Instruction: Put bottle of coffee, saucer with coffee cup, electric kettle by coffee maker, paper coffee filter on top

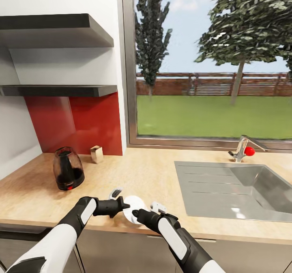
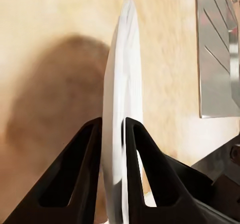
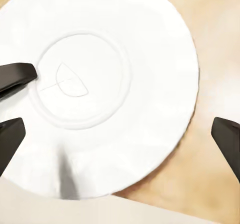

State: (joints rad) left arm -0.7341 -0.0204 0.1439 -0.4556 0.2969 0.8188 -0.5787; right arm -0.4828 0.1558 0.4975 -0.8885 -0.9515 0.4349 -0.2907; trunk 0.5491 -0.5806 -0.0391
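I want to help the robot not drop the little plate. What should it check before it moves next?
1. Left hand holding the saucer: ok, fingers pinch its rim edge-on.
2. Right hand free of the saucer: cannot tell; its fingers sit spread beside the plate.
3. Saucer over the countertop: ok.
4. Electric kettle upright on the countertop: ok.
5. Coffee maker in view to set the saucer by: not ok.
6. Room away from the sink: ok.
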